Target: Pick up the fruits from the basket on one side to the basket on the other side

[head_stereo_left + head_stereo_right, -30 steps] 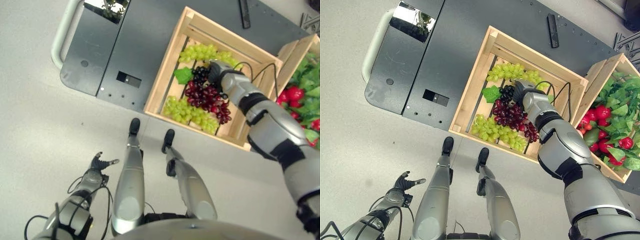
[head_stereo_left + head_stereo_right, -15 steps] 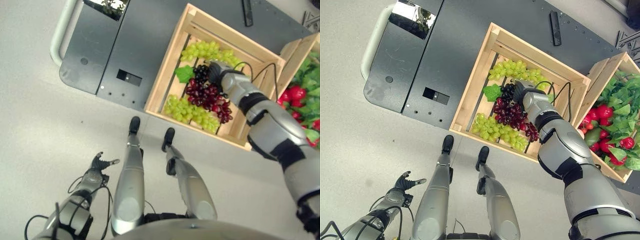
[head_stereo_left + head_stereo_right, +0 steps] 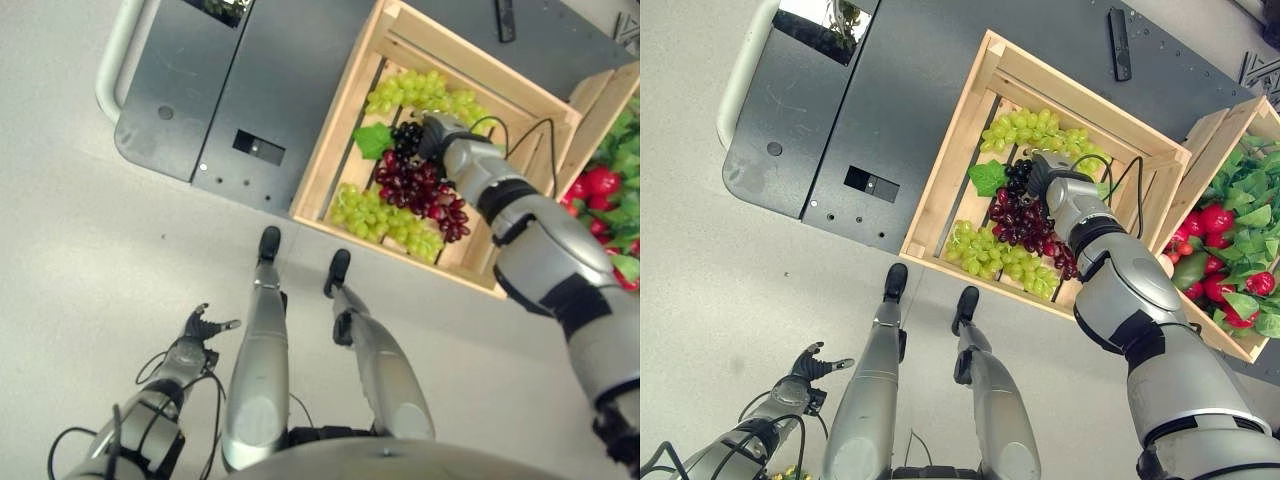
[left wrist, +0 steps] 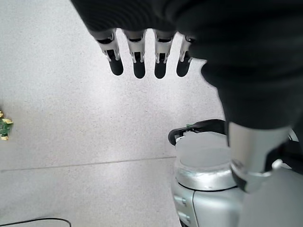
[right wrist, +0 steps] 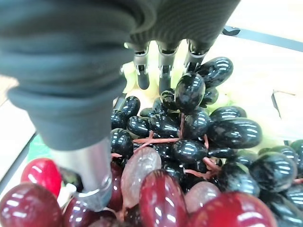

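A wooden crate [image 3: 330,150] holds two bunches of green grapes [image 3: 420,92], a dark red bunch [image 3: 425,190] and a black bunch [image 3: 405,140] with a green leaf [image 3: 372,140]. My right hand [image 3: 1045,178] reaches into the crate and rests on the black bunch [image 5: 189,127]. Its fingers [image 5: 163,71] lie straight over the top berries and its thumb [image 5: 85,170] runs down beside the red grapes [image 5: 161,198]; nothing is grasped. My left hand [image 3: 200,328] hangs low over the floor at the lower left, its fingers [image 4: 137,56] relaxed and empty.
A second wooden crate [image 3: 1200,150] at the right holds red fruits [image 3: 1205,222] among green leaves. Both crates stand on a dark grey platform [image 3: 250,90] with a white handle [image 3: 115,60]. A black bar-shaped object [image 3: 1120,45] lies beyond the grape crate.
The whole picture has shifted a little, so the camera moved. My right hand stays on the black grapes and the left hand has not moved.
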Controlling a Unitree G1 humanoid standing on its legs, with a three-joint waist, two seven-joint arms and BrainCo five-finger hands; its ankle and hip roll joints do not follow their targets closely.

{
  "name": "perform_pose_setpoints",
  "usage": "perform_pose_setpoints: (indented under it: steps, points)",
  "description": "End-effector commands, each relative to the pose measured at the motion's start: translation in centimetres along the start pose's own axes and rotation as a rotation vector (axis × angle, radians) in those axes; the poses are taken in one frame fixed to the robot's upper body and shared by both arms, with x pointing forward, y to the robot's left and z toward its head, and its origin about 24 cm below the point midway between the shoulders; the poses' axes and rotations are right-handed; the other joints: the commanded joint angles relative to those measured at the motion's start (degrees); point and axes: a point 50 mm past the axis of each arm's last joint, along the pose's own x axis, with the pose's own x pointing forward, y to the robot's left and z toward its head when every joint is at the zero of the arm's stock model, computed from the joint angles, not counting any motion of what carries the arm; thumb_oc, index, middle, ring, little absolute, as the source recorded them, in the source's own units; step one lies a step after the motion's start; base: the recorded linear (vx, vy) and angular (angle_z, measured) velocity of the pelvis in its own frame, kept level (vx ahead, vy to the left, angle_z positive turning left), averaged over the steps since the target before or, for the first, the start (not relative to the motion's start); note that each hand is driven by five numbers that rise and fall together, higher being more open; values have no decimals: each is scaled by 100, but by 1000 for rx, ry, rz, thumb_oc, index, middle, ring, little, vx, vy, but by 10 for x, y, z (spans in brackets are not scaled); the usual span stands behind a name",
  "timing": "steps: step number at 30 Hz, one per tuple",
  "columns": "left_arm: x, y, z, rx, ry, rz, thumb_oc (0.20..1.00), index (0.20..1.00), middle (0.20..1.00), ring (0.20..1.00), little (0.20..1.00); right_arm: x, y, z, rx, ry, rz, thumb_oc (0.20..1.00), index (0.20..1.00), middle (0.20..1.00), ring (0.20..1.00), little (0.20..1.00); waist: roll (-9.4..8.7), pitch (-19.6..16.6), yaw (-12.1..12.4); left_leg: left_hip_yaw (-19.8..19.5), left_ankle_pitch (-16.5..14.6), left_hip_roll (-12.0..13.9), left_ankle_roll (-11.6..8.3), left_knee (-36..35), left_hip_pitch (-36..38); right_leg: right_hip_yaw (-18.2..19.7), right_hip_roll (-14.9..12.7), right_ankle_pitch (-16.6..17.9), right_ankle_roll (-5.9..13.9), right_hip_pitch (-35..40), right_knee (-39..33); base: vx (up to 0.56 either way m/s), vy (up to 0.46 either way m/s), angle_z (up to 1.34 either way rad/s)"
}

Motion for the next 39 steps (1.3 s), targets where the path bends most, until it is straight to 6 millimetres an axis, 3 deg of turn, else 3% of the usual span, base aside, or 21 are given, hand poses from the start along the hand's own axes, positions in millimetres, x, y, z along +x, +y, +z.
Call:
perform_pose_setpoints:
  steps: [1, 11, 21, 22, 23, 24, 25, 35, 36, 37, 39]
  points:
    - [-2, -2, -8, -22, 24, 2, 1000, 1000, 1000, 1000, 1000, 1, -21, 1, -75, -5, -57, 1000, 1000, 1000, 1000, 1000, 43, 135, 179, -5, -132, -323, 181, 224, -87, -87, -189, 180, 469, -240, 437, 0, 0, 0]
    - [-4, 2, -15, -49, 41, 19, 1000, 1000, 1000, 1000, 1000, 1, -38, 7, -39, -33, -118, 1000, 1000, 1000, 1000, 1000, 111, 135, 133, -98, -207, -364, 178, 658, -820, -153, -190, 124, 443, -861, 725, 0, 0, 0]
    - [-6, 9, -26, -91, 63, 46, 1000, 1000, 1000, 1000, 1000, -2, -67, 15, -53, -70, -199, 1000, 1000, 1000, 1000, 1000, 249, 135, 34, -167, -415, -367, 189, 1495, -1764, -170, -165, -109, 347, -1860, 1563, -2, 0, 0]
    - [-7, 9, -26, -90, 62, 45, 1000, 1000, 1000, 1000, 1000, -2, -67, 16, -53, -72, -200, 1000, 1000, 1000, 1000, 1000, 263, 135, 34, -178, -433, -361, 193, 1590, -1837, -164, -174, -132, 339, -1934, 1655, 42, -10, -1]
    - [-8, 7, -30, -86, 69, 41, 1000, 1000, 1000, 1000, 1000, -1, -64, 17, -54, -77, -193, 1000, 1000, 1000, 1000, 1000, 289, 135, 61, -197, -692, -326, 180, 1726, -1749, -128, -136, -352, 369, -1879, 1814, 0, 0, 0]
    - [-7, 8, -25, -88, 55, 43, 1000, 1000, 1000, 1000, 1000, -2, -68, 18, -54, -80, -206, 1000, 1000, 1000, 1000, 1000, 303, 135, 36, -190, -467, -364, 195, 1708, -1945, -182, -176, -197, 323, -2056, 1819, 55, -23, 0]
    - [-8, 7, -29, -85, 65, 40, 1000, 1000, 1000, 1000, 1000, -1, -64, 19, -56, -85, -196, 1000, 1000, 1000, 1000, 1000, 328, 135, 53, -205, -714, -326, 182, 1818, -1852, -147, -151, -403, 366, -1974, 1940, -10, -6, 4]
    - [-8, 5, -28, -81, 59, 39, 1000, 1000, 1000, 1000, 1000, -1, -63, 25, -76, -109, -193, 1000, 1000, 1000, 1000, 1000, 425, 135, 51, -250, -616, -317, 162, 1716, -1937, -184, -195, -441, 337, -2175, 2036, 3, -8, 1]
    - [-8, 6, -29, -77, 61, 41, 1000, 1000, 1000, 1000, 1000, -2, -63, 28, -86, -121, -193, 294, 294, 294, 294, 294, 425, 135, 41, -241, -585, -307, 159, 1643, -1894, -180, -195, -427, 339, -2132, 1994, 0, 0, 0]
    - [-8, 6, -29, -77, 61, 41, 1000, 1000, 1000, 1000, 1000, -2, -63, 28, -86, -121, -193, 200, 200, 200, 200, 200, 425, 135, 41, -241, -585, -307, 159, 1643, -1894, -180, -195, -427, 339, -2132, 1994, 0, 0, 0]
    - [-9, 5, -29, -76, 57, 42, 1000, 1000, 1000, 1000, 1000, -2, -62, 27, -88, -128, -193, 200, 200, 200, 200, 200, 413, 135, 28, -225, -521, -294, 147, 1481, -1799, -180, -192, -369, 355, -2050, 1864, 0, 0, 0]
